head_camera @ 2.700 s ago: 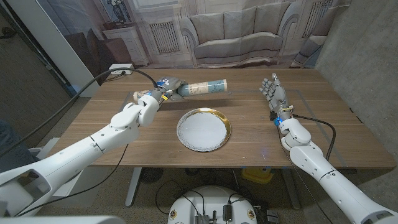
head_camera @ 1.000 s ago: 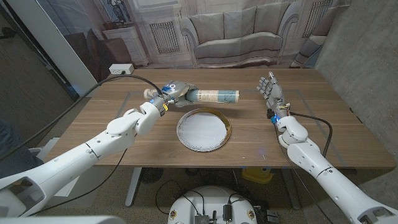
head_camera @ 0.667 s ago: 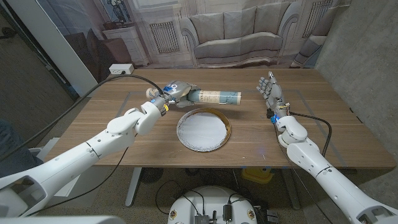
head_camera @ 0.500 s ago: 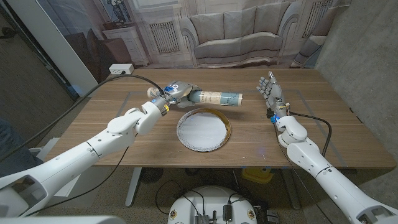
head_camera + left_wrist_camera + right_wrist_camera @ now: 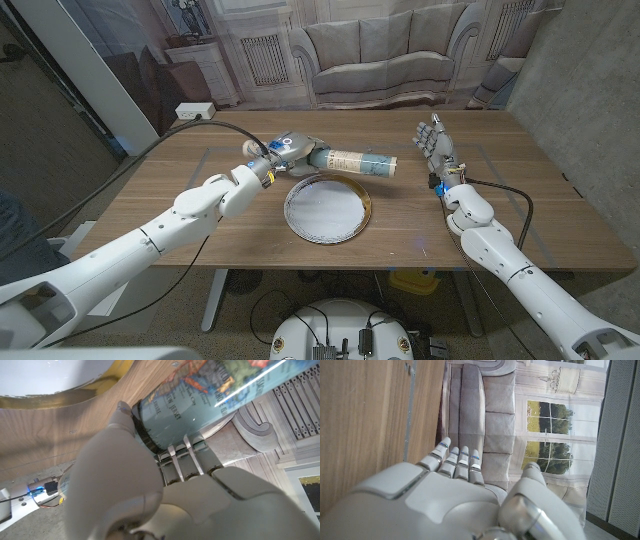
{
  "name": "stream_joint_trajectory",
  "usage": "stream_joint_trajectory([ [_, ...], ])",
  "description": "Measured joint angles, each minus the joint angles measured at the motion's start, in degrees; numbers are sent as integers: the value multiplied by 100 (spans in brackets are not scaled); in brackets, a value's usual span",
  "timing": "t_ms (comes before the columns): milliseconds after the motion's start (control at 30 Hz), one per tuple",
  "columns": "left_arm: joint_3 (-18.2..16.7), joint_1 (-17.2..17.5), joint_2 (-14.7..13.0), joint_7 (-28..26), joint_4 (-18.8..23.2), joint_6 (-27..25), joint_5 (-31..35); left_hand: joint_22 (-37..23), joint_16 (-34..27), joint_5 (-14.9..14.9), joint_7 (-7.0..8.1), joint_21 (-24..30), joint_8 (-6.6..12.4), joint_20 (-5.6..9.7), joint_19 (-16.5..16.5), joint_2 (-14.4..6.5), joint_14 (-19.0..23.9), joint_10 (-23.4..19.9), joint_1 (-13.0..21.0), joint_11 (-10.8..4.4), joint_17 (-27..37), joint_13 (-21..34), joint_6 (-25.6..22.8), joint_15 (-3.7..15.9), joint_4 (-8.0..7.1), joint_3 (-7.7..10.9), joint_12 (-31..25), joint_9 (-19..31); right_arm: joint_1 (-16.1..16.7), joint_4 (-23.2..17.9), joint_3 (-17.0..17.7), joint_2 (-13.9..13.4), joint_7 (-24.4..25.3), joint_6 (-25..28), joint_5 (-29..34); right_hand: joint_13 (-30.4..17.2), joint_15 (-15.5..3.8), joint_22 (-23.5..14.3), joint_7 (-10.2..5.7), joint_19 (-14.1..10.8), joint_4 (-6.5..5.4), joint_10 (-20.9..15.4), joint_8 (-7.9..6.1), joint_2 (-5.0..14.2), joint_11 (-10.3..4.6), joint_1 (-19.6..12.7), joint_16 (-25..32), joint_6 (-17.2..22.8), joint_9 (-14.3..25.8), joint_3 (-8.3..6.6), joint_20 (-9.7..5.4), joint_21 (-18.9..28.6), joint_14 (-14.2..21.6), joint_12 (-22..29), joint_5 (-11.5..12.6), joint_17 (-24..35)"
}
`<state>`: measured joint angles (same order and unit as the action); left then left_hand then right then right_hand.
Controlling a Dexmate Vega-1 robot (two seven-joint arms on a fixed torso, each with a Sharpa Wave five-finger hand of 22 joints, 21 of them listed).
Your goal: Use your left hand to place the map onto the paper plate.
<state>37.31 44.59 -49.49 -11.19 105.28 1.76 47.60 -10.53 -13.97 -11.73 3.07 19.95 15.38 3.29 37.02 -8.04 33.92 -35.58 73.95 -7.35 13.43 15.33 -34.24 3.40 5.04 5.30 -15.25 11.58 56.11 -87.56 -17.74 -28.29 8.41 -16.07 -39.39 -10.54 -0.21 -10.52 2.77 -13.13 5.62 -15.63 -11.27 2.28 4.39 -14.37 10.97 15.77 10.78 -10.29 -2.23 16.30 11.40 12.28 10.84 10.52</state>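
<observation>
A rolled map [image 5: 358, 161] printed in pale blue is held around its middle in my left hand [image 5: 291, 149], lifted off the table. One end points to the right, just beyond the far rim of the paper plate [image 5: 327, 207]. The plate is round and white with a gold rim, at the table's middle. From the left wrist, my left hand [image 5: 150, 475] wraps the map [image 5: 200, 395], with the plate's rim [image 5: 85, 390] close beside it. At the table's right, my right hand [image 5: 439, 146] stands upright with its fingers straight and apart, holding nothing; my right hand [image 5: 455, 490] looks the same from its wrist.
The wooden table [image 5: 220, 230] lies bare around the plate. A black cable [image 5: 190, 130] loops over my left arm. A white power strip [image 5: 196, 110] sits off the table's far left corner.
My left hand has carried the map to the right and nearer the plate, and the roll now tilts a little downward at its right end. The right hand has stayed put.
</observation>
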Motion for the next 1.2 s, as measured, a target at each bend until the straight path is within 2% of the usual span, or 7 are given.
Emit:
stream_joint_trajectory([
  [400,-35,49,-26,-36,71,130,48,0,5,0,9,0,0,0,0,1,0,-52,1,10,0,-1,-54,0,1,0,0,-2,-28,-33,1,-44,-22,69,-6,0,0,0,0,0,0,0,0,0,0,0,0,0,0,0,0,-19,0,0,0,0],
  [433,-132,207,-87,-36,258,132,48,1,22,0,1,0,0,0,0,1,0,-51,1,10,0,-1,-62,0,1,-1,0,-2,-28,-33,1,-44,-22,70,-6,0,0,0,0,0,0,0,0,0,0,0,0,0,0,0,0,-29,0,0,0,0],
  [1200,-199,436,-100,-34,405,253,154,2,22,0,32,0,-45,-1,-1,23,31,-71,-21,-11,0,-1,-92,-31,1,-1,23,2,-28,-58,18,-90,-43,104,-21,0,0,0,0,0,17,0,0,0,0,0,0,0,0,17,0,-29,0,0,0,0],
])
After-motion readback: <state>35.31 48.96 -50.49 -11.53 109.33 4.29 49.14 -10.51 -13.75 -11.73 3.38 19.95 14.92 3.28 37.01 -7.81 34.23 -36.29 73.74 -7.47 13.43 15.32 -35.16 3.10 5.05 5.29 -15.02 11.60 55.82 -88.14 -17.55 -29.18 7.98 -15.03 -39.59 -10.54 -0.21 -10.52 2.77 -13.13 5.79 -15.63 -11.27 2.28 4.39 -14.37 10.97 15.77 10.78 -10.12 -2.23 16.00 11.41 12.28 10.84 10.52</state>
